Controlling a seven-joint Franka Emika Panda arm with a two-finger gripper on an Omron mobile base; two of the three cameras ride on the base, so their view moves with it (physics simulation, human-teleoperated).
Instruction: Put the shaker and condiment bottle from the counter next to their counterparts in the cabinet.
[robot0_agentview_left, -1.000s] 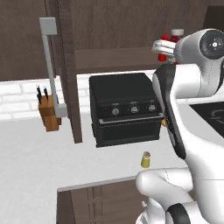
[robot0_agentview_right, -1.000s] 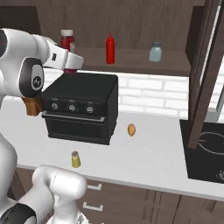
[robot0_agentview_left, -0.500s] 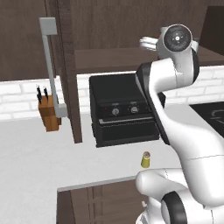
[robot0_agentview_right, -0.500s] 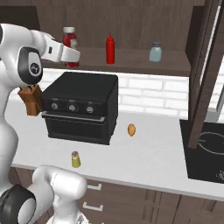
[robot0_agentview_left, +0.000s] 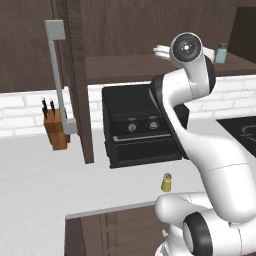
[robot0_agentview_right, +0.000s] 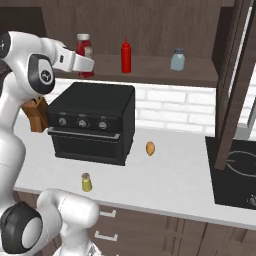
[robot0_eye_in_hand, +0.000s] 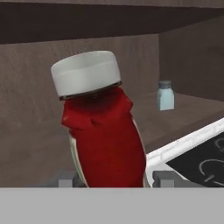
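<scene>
hand view puts the squat red condiment bottle with a white-grey cap (robot0_eye_in_hand: 103, 127) between the two grey fingertips of the gripper (robot0_eye_in_hand: 111, 178), clasped and tilted, at the left end of the dark wood cabinet shelf (robot0_agentview_right: 155, 70). the small yellow shaker (robot0_agentview_right: 86, 182) stands near the light-grey counter's front edge (robot0_agentview_right: 165, 202).

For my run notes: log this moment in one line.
end effector: shut on condiment bottle | at cabinet shelf | shaker: on counter

Both base cameras look forward and down from behind the arm, sharing the worktop (robot0_agentview_left: 40, 175) and black oven (robot0_agentview_right: 95, 120); the hand camera sits tight against the condiment bottle (robot0_eye_in_hand: 105, 131).
</scene>
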